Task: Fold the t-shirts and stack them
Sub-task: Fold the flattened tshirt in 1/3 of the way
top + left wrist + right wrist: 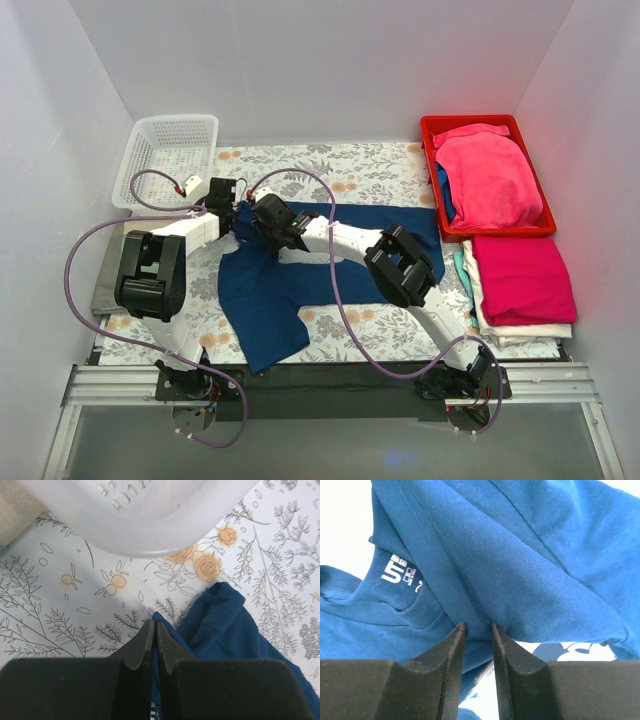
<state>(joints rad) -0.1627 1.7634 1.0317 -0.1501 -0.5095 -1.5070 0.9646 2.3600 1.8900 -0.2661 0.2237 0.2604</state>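
The navy blue t-shirt [270, 300] lies partly spread on the flowered table cover, its left end bunched up between the two grippers. My left gripper [232, 208] is shut on an edge of it; a strip of blue cloth [235, 630] shows between the closed fingers of the left gripper [153, 625]. My right gripper [262, 215] sits just beside it over the collar. The right gripper [478, 626] stands open, its tips a small gap apart against a fold of the shirt [520, 555] near the neck label [400, 572]. The pale print [570, 652] peeks out below.
A white mesh basket [165, 150] stands at the back left, close above the left gripper [150, 515]. A red bin [432, 125] at the back right holds a pink shirt [490, 175]. A stack topped by a folded magenta shirt [525, 280] sits at the right edge.
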